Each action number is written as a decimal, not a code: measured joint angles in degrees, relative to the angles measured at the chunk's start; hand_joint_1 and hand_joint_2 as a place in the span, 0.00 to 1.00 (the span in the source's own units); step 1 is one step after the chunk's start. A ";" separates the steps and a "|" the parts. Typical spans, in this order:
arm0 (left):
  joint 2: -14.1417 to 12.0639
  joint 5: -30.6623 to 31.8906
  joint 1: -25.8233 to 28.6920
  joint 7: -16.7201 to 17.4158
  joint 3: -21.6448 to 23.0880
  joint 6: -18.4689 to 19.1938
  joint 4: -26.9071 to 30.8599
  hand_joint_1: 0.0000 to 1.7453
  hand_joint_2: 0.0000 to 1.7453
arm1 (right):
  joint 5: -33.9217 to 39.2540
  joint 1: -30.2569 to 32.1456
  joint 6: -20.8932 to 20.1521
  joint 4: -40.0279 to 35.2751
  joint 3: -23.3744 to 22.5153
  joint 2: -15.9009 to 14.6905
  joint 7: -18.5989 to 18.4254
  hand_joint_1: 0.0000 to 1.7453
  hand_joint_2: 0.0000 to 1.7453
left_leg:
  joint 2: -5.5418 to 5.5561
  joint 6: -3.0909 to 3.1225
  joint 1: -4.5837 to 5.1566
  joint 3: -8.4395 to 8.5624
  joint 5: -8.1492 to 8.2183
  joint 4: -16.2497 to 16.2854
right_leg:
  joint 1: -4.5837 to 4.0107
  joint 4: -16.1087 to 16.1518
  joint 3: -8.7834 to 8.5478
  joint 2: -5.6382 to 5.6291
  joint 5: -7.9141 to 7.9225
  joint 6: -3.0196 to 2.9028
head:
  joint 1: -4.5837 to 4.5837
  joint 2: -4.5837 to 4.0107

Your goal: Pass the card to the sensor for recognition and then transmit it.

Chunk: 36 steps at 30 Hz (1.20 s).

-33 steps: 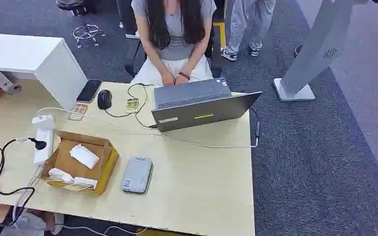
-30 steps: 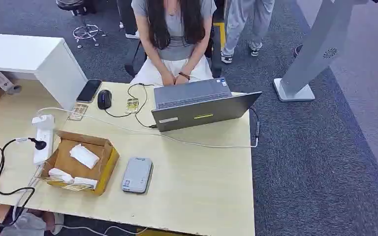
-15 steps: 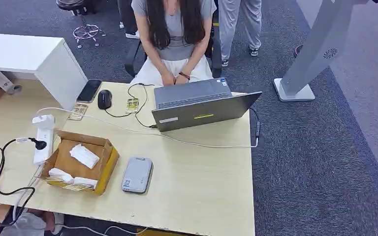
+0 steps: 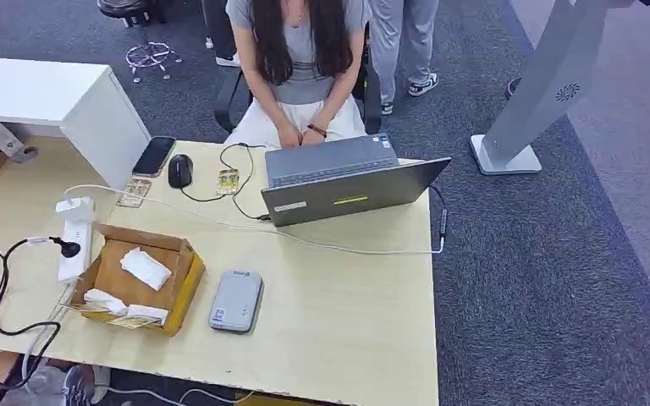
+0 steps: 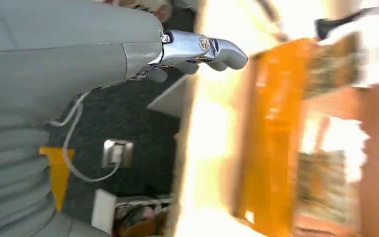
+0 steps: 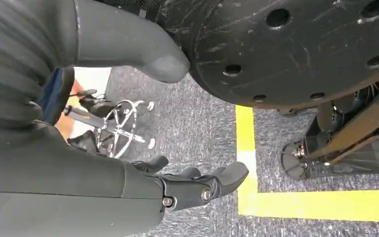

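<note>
The head view is evenly lit and sharp, with only faint shadows under the laptop (image 4: 347, 182) and box (image 4: 140, 279). In the left wrist view, the table (image 5: 212, 148) beyond the left hand (image 5: 197, 49) is blown out in yellow-white glare and smeared by blur. The right wrist view is dimmer; the right hand (image 6: 192, 185) and floor are sharp, the near thumb soft.

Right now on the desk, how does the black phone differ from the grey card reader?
The black phone is dark and glossy, and lies at the far edge beside the mouse. The grey card reader is pale, matte and broader, and lies near the front edge beside the cardboard box. Both are flat, rounded rectangles lying on the table.
</note>
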State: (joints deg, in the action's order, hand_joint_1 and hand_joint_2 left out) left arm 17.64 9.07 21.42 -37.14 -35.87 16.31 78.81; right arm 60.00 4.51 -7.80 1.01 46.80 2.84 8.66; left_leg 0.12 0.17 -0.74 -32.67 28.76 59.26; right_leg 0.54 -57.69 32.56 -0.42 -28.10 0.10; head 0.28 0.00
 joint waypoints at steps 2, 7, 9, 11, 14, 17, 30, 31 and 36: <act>0.53 -0.02 1.76 0.00 1.56 -0.40 4.43 0.00 1.00 | 0.24 0.01 0.11 0.02 0.00 0.11 0.07 0.00 1.00 | 0.00 0.00 0.00 0.00 0.00 0.00 | 0.00 0.00 0.00 -0.01 0.00 0.00 | 0.00 0.00; 1.40 -0.52 5.18 -0.02 5.24 -1.40 14.97 0.00 1.00 | 1.00 0.00 0.44 0.02 0.13 0.28 0.04 0.00 1.00 | 0.01 0.00 -0.01 -0.01 0.00 0.00 | 0.00 0.00 0.00 0.02 0.00 0.00 | -0.02 0.00; 1.82 -0.88 6.43 -0.02 6.52 -1.60 18.66 0.00 1.00 | 1.22 -0.01 0.50 0.02 0.17 0.35 0.02 0.00 1.00 | 0.01 0.00 -0.01 -0.01 0.00 0.00 | 0.00 0.00 0.00 0.02 0.00 0.00 | 0.00 0.00; 2.17 -1.20 7.60 -0.04 7.81 -2.10 22.35 0.00 1.00 | 1.61 -0.01 0.63 0.04 0.24 0.42 -0.04 0.00 1.00 | 0.01 0.00 -0.01 -0.01 0.00 0.00 | 0.00 0.00 -0.01 0.03 0.00 0.00 | 0.00 0.00; 2.43 -1.53 8.78 -0.04 8.94 -2.47 26.09 0.00 1.00 | 1.90 -0.01 0.96 0.04 0.28 0.48 -0.09 0.00 1.00 | 0.01 0.00 -0.01 -0.01 0.00 0.00 | 0.00 0.00 -0.01 0.02 0.00 0.00 | 0.00 0.00; 2.65 -1.79 9.49 -0.07 9.42 -3.02 28.80 0.00 1.00 | 2.34 -0.01 1.22 0.04 0.33 0.57 -0.13 0.00 1.00 | 0.01 0.00 -0.01 0.00 0.00 0.00 | 0.00 0.00 -0.02 0.02 0.00 0.00 | 0.00 0.00; 1.16 1.42 11.54 -0.07 11.91 -9.88 41.57 0.00 1.00 | 2.99 -0.15 1.31 0.13 2.03 0.46 -0.59 0.00 1.00 | 0.02 0.00 -0.01 0.01 0.00 0.00 | 0.00 0.00 -0.02 0.04 0.00 0.00 | -0.02 0.00; 0.70 1.42 11.61 -0.07 12.36 -10.74 42.20 0.00 1.00 | 2.97 -0.19 1.27 0.13 2.16 0.42 -0.63 0.00 1.00 | 0.04 0.00 -0.01 0.01 0.00 0.00 | 0.00 0.00 -0.02 0.07 0.00 0.00 | 0.00 0.00; -14.72 38.39 -15.48 19.94 18.04 -43.28 20.76 0.00 1.00 | -4.59 -2.56 -2.58 0.15 7.01 -1.15 -4.08 0.00 1.00 | 1.70 -0.04 0.17 -0.09 -0.85 -0.14 | 0.18 0.08 0.28 1.69 0.18 -0.13 | 0.15 0.00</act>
State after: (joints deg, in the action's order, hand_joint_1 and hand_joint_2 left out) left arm 2.91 47.46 5.94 -17.19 -17.83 -26.97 99.57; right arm 55.41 1.94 -10.38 1.16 53.80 1.69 4.57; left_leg 1.82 0.13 -0.57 -32.76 27.91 59.13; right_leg 0.72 -57.61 32.83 1.27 -27.92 -0.03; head 0.43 0.00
